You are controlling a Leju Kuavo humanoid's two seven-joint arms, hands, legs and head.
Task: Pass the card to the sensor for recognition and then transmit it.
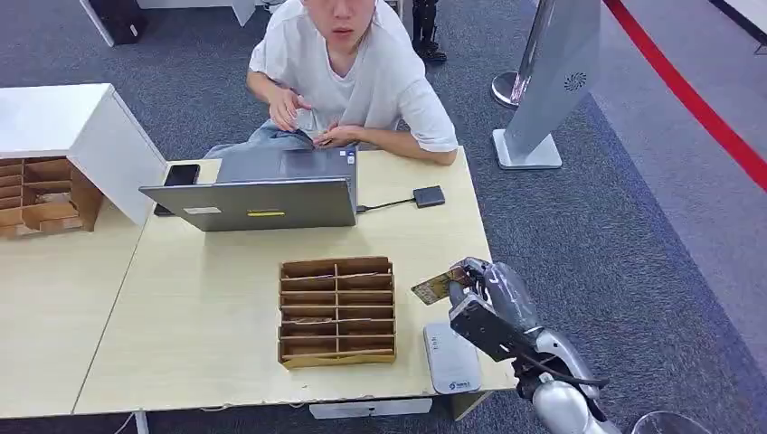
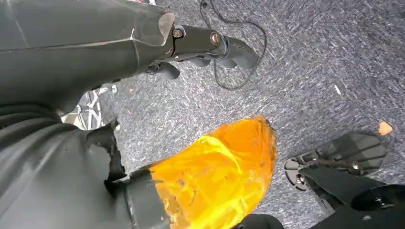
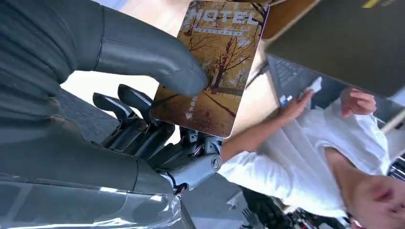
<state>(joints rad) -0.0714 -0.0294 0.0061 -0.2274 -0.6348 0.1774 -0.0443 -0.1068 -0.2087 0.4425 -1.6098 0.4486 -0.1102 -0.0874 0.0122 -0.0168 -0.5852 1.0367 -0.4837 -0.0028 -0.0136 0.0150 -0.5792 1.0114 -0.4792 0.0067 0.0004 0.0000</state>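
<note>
Golden-brown card (image 3: 210,71): printed "HOTEL" with an autumn-tree picture, held above the table's right part, just right of the wooden organizer (image 1: 336,310).
Right robot hand (image 1: 470,294): grasping the card, thumb (image 3: 153,59) pressed on its face, dark fingers behind it.
Sensor (image 1: 450,358): white flat device on the table (image 1: 208,307), near its front edge, below the raised card.
Left robot hand (image 2: 205,45): hangs over grey carpet, fingers slightly bent, holding nothing.
Person (image 1: 362,72): seated behind a grey laptop (image 1: 262,194).

Hidden and cut-off items
Card (image 3: 212,71): top edge cropped, thumb (image 3: 157,59) covers part.
</note>
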